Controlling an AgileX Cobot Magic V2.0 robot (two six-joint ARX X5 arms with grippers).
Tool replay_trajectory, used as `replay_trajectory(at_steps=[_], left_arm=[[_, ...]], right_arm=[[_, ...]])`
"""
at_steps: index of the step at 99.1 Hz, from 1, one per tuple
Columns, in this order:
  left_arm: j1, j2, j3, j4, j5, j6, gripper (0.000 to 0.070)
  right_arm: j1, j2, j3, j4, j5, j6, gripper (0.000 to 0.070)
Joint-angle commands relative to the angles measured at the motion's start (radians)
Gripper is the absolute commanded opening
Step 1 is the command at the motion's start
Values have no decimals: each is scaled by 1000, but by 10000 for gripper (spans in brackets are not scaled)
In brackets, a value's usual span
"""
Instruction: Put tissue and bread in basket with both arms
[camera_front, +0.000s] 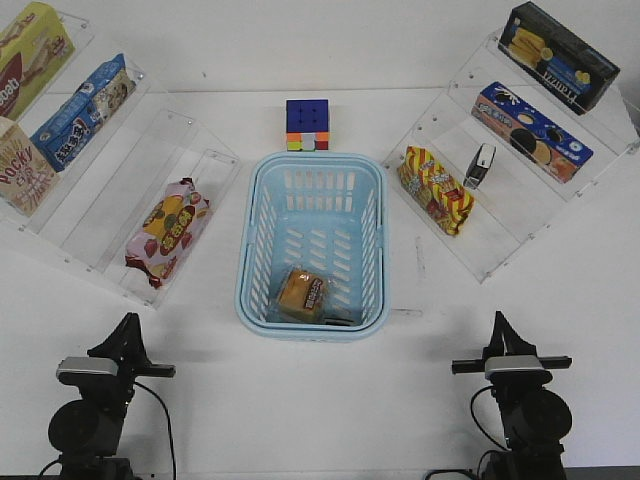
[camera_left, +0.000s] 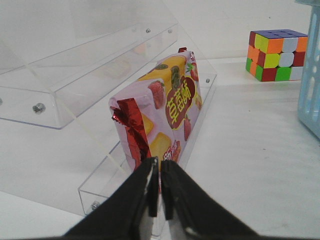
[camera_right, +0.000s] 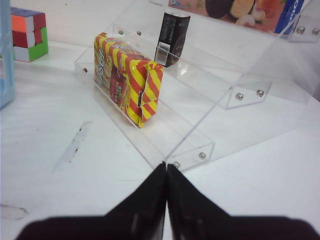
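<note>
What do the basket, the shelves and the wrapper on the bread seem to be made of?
Basket: likely moulded plastic, matte light blue with slotted walls.
Shelves: probably clear acrylic, glossy, screwed at the corners.
Bread wrapper: thin clear plastic film, shiny.

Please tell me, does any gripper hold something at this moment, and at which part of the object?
Nothing is held. The left gripper and right gripper are both shut with nothing between the fingers. The bread lies in the basket.
</note>
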Motion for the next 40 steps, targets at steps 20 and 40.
replay_trajectory(at_steps=[20, 40], left_arm=[[1, -1, -20, 16, 3, 5, 1], [1, -1, -20, 16, 3, 5, 1]], right_arm=[[0, 0, -2, 13, 2, 13, 0], [0, 0, -2, 13, 3, 13, 0]])
